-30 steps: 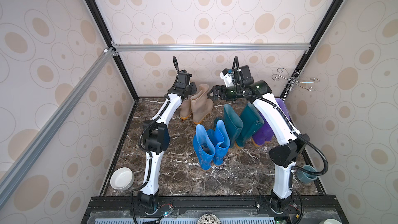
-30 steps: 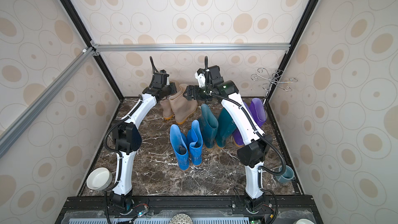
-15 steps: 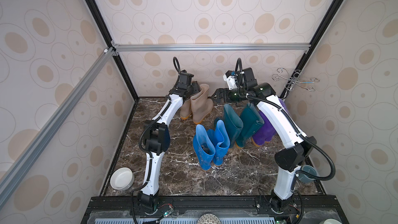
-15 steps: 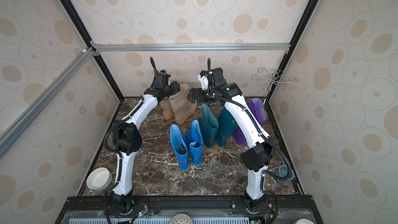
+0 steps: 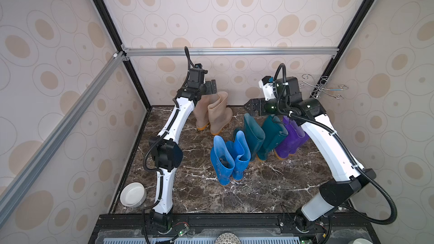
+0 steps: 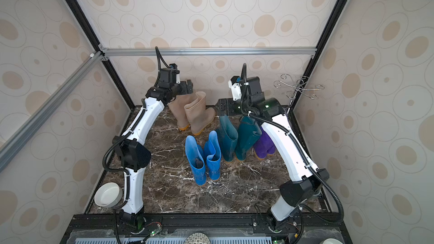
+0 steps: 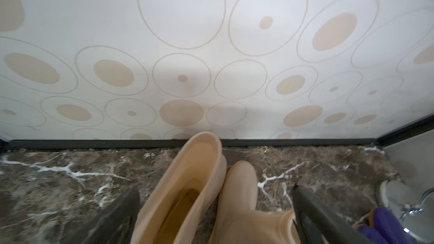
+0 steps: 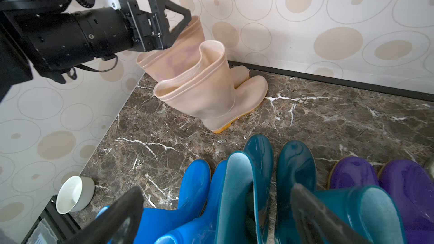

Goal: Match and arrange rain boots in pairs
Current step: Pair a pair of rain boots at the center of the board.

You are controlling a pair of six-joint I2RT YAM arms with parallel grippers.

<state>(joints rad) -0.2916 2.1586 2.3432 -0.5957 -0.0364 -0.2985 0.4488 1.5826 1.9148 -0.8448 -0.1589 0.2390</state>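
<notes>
The left fingers (image 7: pixel 122 210) are spread wide and hold nothing. The tops of the two beige boots (image 5: pixel 217 113) sit between them and are not squeezed. The right fingers (image 8: pixel 117 217) are spread wide too. They hang just above the tops of the dark teal boots (image 5: pixel 256 134) with nothing in them.

I think the job is almost done. Every boot stands next to its twin on the dark stone worktop (image 5: pixel 199 198). The beige pair is at the back, near the wall, and the two boots touch. The blue boots (image 5: pixel 229 158) stand in the front middle, side by side. The teal pair is just beside them, a bit further back. The purple boots (image 5: pixel 288 142) come next, partly hidden behind the right arm. I count eight boots in four pairs, and none is lying down.

What may be left is small. The pairs do not make one neat row, as the beige pair stands apart and the blue pair is more to the front.

The boots are tall, shiny and rubbery, with orange-yellow soles. The blue ones look dusty and scuffed. Something dark is inside one of them, and I cannot tell what it is
</notes>
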